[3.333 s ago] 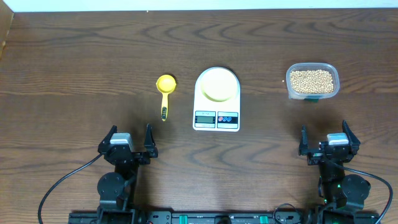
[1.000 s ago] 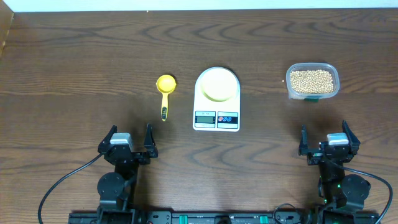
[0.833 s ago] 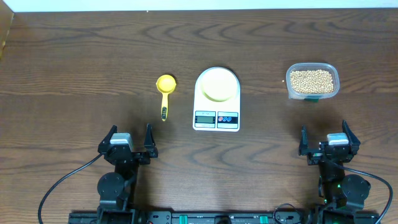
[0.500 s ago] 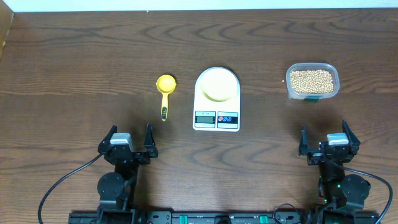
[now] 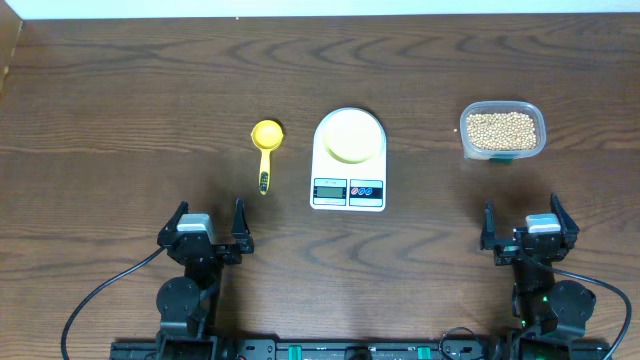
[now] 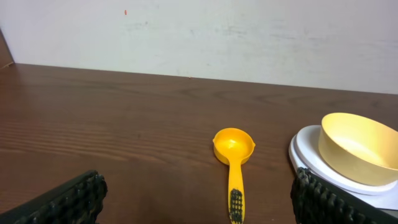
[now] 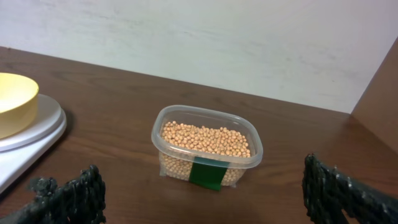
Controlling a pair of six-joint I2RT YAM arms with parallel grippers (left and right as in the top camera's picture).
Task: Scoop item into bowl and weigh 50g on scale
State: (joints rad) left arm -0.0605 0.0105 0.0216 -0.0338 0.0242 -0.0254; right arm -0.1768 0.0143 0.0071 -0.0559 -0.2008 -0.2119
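Observation:
Tan beans (image 5: pixel 501 129) fill a clear plastic tub (image 5: pixel 503 152) at the back right, also in the right wrist view (image 7: pixel 205 139). The pale-yellow bowl (image 5: pixel 349 135) sits empty on the white scale (image 5: pixel 348 187) at the table's middle; the bowl (image 6: pixel 356 147) and scale (image 6: pixel 306 149) show in the left wrist view. A bright yellow scoop (image 5: pixel 265 150) lies left of the scale. My left gripper (image 5: pixel 210 222) is open and empty near the front edge, well short of the scoop (image 6: pixel 234 162). My right gripper (image 5: pixel 520 222) is open and empty, in front of the tub.
A green label (image 7: pixel 208 173) marks the tub's near side. The dark wooden table (image 5: pixel 130 110) ends at a white wall (image 6: pixel 205 31) behind. A wooden side panel (image 7: pixel 379 93) stands at the right.

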